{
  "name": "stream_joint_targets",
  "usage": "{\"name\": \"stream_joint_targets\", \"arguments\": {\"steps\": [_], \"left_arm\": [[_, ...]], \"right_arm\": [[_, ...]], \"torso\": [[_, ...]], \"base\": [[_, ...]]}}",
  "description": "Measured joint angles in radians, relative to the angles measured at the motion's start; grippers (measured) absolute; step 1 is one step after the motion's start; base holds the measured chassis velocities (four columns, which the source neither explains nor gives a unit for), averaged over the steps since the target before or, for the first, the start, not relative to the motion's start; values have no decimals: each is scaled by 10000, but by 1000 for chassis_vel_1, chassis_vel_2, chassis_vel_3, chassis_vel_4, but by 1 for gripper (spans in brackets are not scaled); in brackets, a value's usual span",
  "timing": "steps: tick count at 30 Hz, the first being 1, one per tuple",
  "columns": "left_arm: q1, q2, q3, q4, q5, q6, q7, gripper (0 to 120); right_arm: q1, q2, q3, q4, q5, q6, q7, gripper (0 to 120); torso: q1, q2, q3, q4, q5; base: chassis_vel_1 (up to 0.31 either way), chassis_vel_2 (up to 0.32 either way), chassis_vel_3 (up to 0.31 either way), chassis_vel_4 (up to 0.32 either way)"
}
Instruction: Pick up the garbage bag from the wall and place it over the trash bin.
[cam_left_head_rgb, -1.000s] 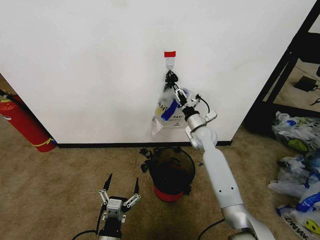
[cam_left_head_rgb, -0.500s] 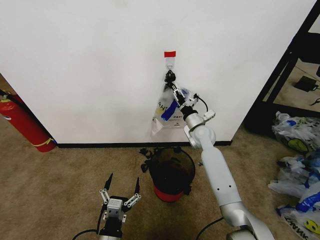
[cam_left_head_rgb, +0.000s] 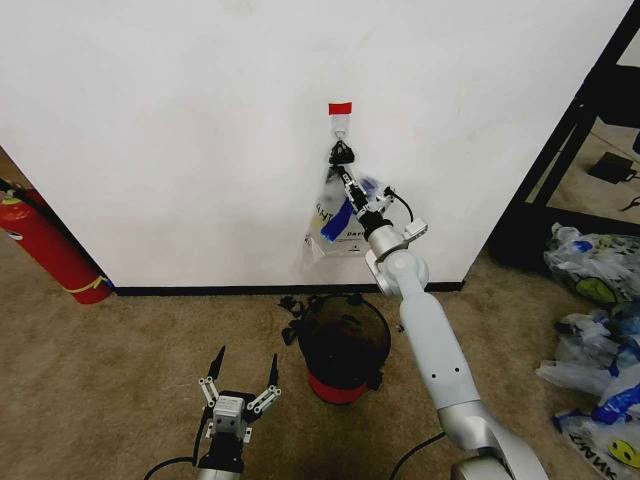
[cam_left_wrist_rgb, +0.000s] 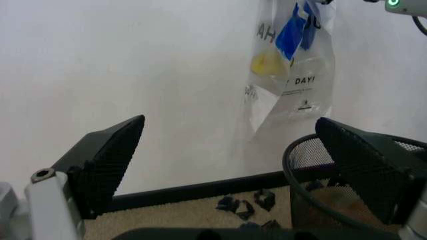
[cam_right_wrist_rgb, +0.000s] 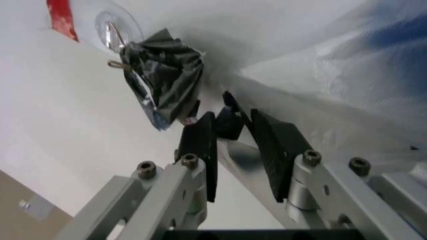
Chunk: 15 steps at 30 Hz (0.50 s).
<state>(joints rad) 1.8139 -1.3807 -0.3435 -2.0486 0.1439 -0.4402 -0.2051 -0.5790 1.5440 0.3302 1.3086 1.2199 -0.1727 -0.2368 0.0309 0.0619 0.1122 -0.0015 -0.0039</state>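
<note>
Two grippers were in view, and only the right one was at work. The right gripper (cam_left_head_rgb: 349, 187) was raised to the wall (cam_left_head_rgb: 180, 130) on its outstretched arm, just below the hook (cam_left_head_rgb: 341, 126) and the red tape strip (cam_left_head_rgb: 340, 107). In the right wrist view its two black fingers (cam_right_wrist_rgb: 200, 150) stood close together, still closing on the twisted neck of the garbage bag (cam_left_head_rgb: 340, 225) just under the dark bunched top (cam_right_wrist_rgb: 163, 77) that hung from the hook. The garbage bag was still on the wall, its translucent body with blue handles, yellow face and black lettering drooping beside the arm. The trash bin (cam_left_head_rgb: 343, 345) stood on the carpet directly below the bag, close to the black baseboard (cam_left_head_rgb: 200, 291), with small dark scraps (cam_left_wrist_rgb: 247, 205) lying by its side. The left gripper (cam_left_head_rgb: 239, 382) waited low over the carpet, left of the bin, its fingers spread wide apart and holding nothing. A red fire extinguisher (cam_left_head_rgb: 45, 250) leaned against the wall far to the left.
</note>
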Motion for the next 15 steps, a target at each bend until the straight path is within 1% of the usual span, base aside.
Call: {"name": "stream_joint_targets", "arguments": {"steps": [6, 9, 10, 11, 15], "left_arm": [[13, -16, 4, -22, -35, -2, 0, 100], [36, -16, 5, -40, -73, -7, 1, 100], [36, -16, 1, -58, -93, -8, 0, 100], [38, -16, 0, -82, -107, -7, 0, 100], [48, -15, 3, -121, -119, -8, 4, 100]], "right_arm": [[42, 29, -25, -70, -47, 0, -2, 20], [61, 24, -52, -75, -48, 0, -1, 11], [73, 20, -63, -76, -47, 0, -2, 4], [84, 15, -73, -80, -46, -4, -1, 1], [123, -14, -122, -91, -34, -21, -1, 0]], "torso": [[0, 0, 0, 1, 0], [0, 0, 0, 1, 1], [0, 0, 0, 1, 0], [0, 0, 0, 0, 0], [0, 0, 0, 0, 0]], "base": [[0, 0, 0, 0], [0, 0, 0, 0], [0, 0, 0, 0], [0, 0, 0, 0], [0, 0, 0, 0]]}}
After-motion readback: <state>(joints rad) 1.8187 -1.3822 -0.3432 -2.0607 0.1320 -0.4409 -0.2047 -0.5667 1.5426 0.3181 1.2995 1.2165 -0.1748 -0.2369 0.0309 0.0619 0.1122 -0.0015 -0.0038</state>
